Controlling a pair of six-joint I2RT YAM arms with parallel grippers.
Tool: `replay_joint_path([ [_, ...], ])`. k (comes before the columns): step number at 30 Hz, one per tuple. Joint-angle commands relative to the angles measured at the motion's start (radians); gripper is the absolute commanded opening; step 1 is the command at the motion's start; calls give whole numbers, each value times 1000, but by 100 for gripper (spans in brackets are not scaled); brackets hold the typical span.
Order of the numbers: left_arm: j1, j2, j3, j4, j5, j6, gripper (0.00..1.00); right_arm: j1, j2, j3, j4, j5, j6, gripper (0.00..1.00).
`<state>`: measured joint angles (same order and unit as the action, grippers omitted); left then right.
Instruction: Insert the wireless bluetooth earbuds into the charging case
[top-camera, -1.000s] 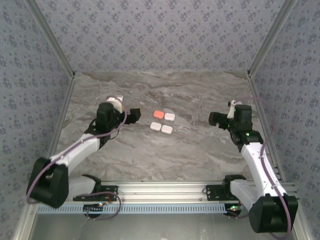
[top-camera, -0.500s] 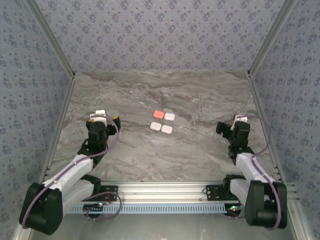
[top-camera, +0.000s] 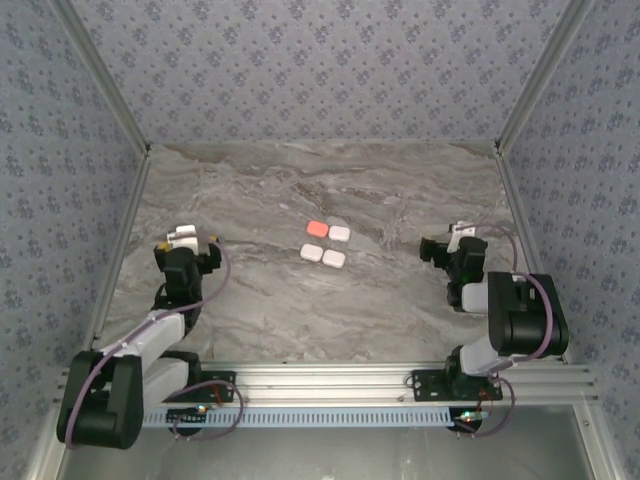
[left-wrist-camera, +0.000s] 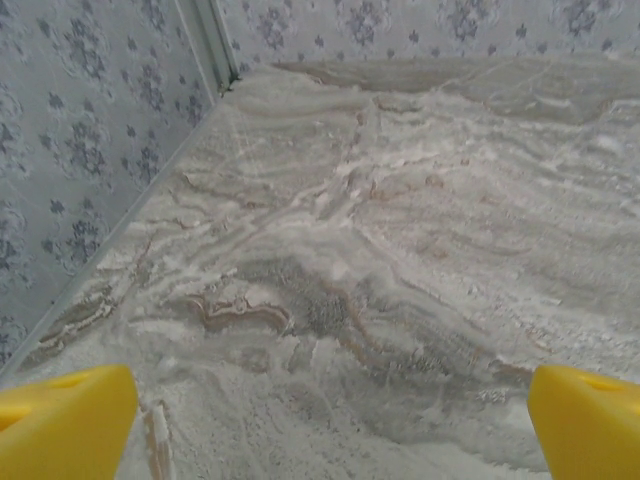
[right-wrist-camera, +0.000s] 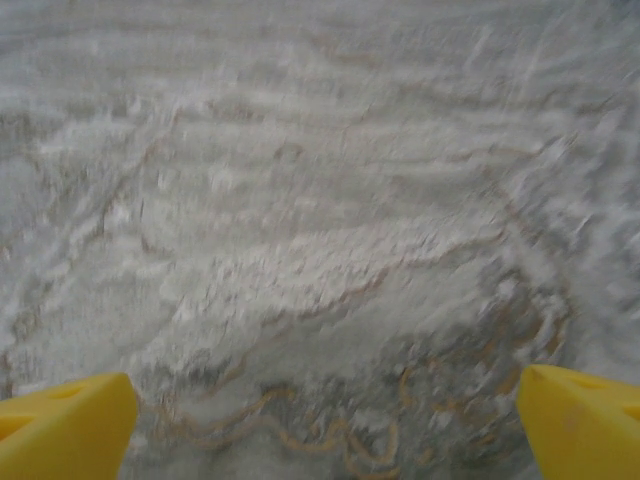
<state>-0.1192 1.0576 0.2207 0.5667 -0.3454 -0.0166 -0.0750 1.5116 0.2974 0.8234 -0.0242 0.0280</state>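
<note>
Near my bases, my left end effector (top-camera: 190, 243) hangs over the marbled desk (top-camera: 260, 300), jaws spread wide and empty. My right end effector (top-camera: 447, 242) is equally wide and empty. Farther out, between them, three white charging cases (top-camera: 311, 252) and an orange-red charging case (top-camera: 317, 227) sit clustered mid-desk.

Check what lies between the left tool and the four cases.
Bare marble tabletop; the top view shows nothing between the left tool and the four cases.
</note>
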Motion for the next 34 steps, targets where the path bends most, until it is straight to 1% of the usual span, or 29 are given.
replay_joint_path([
  [1,27,60,-12,150,99,32,99,6,15,87,-5,-47,-42,100],
  [2,33,79,0,153,128,38,99,14,5,95,-37,-22,-48,100],
  [3,37,104,12,168,149,40,99,18,12,91,-20,-16,-46,100],
  [7,57,245,47,297,236,44,99,19,10,94,-28,-14,-47,100],
  [9,63,336,83,318,251,56,99,20,9,94,-28,-14,-48,100],
  [12,78,480,104,425,274,55,99,21,10,94,-27,-13,-48,100],
  [13,85,482,120,403,271,46,99,20,11,93,-28,-11,-48,100],
  [14,95,460,152,297,280,34,99,20,9,92,-27,-11,-49,100],
  [16,116,479,181,278,286,10,99,22,9,94,-27,-9,-50,100],
  [17,133,471,196,228,296,-10,99,22,9,93,-27,-7,-51,100],
  [18,141,477,189,258,313,-14,99,24,9,94,-27,-4,-52,100],
  [23,142,475,190,250,312,-13,99,36,10,93,-26,17,-59,100],
  [34,139,475,190,246,309,-12,99,33,9,94,-29,11,-56,100],
])
